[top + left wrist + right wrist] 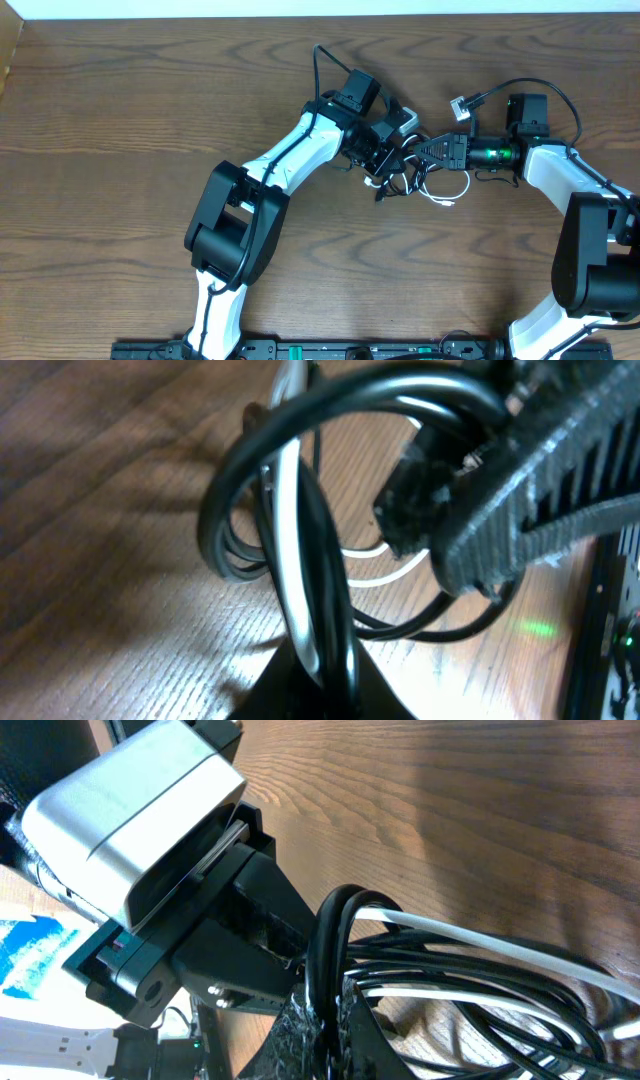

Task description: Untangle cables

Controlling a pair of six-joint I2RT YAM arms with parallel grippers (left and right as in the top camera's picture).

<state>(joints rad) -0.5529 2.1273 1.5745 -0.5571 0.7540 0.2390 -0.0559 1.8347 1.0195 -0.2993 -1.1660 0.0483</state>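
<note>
Toward the far middle of the tabletop point(120, 120), the two arms meet over the cables point(412, 182), a small tangle lying between them. The left gripper point(386, 156) is closed on strands of this tangle: in its wrist view, a white cable point(291, 560) and a black cable point(326, 560) run side by side down into its pinched jaws. The right gripper point(428, 152) is likewise clamped on black cable, and black and white strands fan out to the right in its own wrist view. Loose loops of both cables lie on the wood just beside the grippers, on the side nearer the robot's base, with a white end outermost.
</note>
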